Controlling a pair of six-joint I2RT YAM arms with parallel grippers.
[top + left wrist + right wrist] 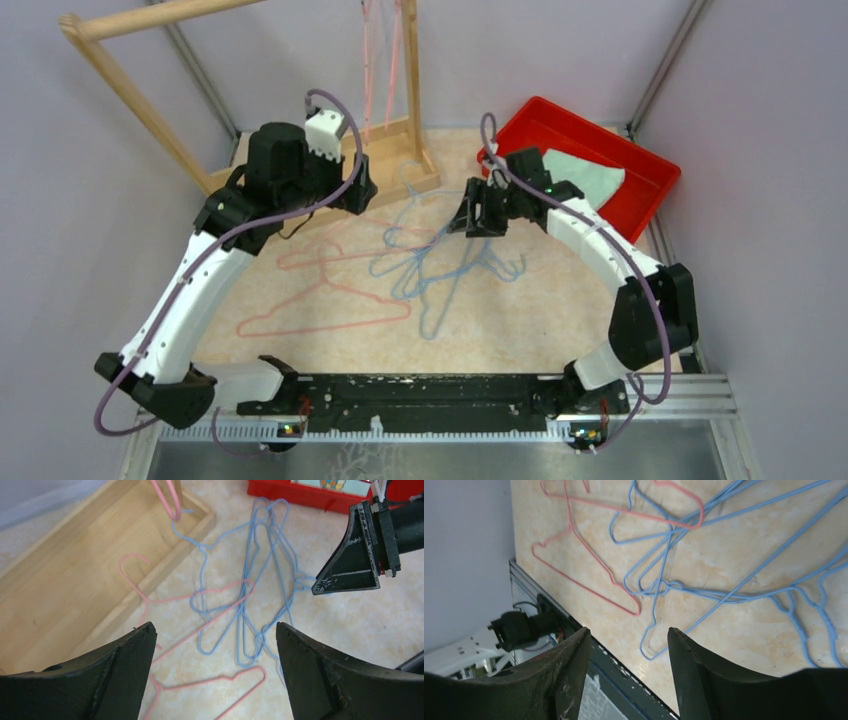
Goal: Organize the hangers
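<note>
Left pincer (214,630) gaping, empty, beside base of wooden rack (400,152); right pincer (628,632) apart too, nothing held. Blue hangers (440,265) and pink hangers (330,288) tangled just before rack. Probably next: tease one loose, pinch hook.

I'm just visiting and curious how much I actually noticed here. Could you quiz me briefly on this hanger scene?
1. True or false: the left gripper is open and empty.
2. The hangers hung on the wooden rack are: A blue, B pink, C green?
3. What lies in the red bin?
Key: 1 true; 2 B; 3 a pale cloth.
</note>
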